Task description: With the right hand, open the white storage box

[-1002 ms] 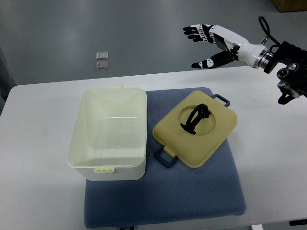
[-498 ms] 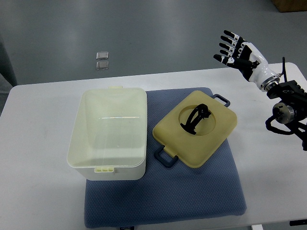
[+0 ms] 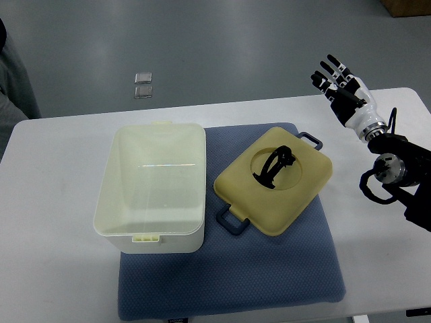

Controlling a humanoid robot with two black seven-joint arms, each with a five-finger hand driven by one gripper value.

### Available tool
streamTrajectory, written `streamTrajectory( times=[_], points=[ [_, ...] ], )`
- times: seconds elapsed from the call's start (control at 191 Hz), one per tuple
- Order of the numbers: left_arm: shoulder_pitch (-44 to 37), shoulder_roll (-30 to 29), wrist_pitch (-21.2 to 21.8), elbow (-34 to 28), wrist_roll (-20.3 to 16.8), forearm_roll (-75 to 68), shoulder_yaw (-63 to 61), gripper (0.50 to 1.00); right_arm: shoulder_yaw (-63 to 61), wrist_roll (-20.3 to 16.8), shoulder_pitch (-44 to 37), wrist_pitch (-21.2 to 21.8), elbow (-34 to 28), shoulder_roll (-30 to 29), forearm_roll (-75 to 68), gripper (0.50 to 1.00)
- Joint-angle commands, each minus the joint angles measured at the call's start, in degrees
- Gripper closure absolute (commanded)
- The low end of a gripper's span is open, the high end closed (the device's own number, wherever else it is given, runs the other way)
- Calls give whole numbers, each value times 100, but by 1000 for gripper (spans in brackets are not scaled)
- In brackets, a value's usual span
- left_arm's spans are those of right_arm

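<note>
The right hand [image 3: 343, 91] is being held with fingers spread, grasping nothing, near the table's far right edge. The white storage box [image 3: 151, 188] is sitting open, its yellow lid [image 3: 275, 182] lying beside it on the blue mat [image 3: 229, 276].

Right hand [image 3: 342, 87] is raised over the far right part of the white table [image 3: 54, 269], fingers [image 3: 331, 69] spread, holding nothing. Well to its left and nearer the camera, the yellowish lid [image 3: 275, 190] lies tilted on the blue mat [image 3: 269, 269], its black handle [image 3: 273, 165] facing up and a dark blue latch [image 3: 229, 221] at its near corner. Farther left of the hand stands the white storage box [image 3: 151, 188], uncovered, its interior showing, partly on the mat.
</note>
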State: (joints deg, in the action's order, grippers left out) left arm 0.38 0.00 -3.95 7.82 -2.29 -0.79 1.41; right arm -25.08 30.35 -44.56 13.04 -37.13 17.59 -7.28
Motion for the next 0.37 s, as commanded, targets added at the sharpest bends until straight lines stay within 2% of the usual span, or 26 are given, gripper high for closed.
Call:
streamTrajectory(
  times=[0.0, 0.367],
  points=[
    [-3, 0, 0, 0, 1, 0, 0, 500, -67, 33, 62, -12, 4, -168, 16, 576],
    [6, 0, 0, 0, 1, 0, 0, 500, -207, 50, 70, -47, 127, -142, 77, 574]
  ],
)
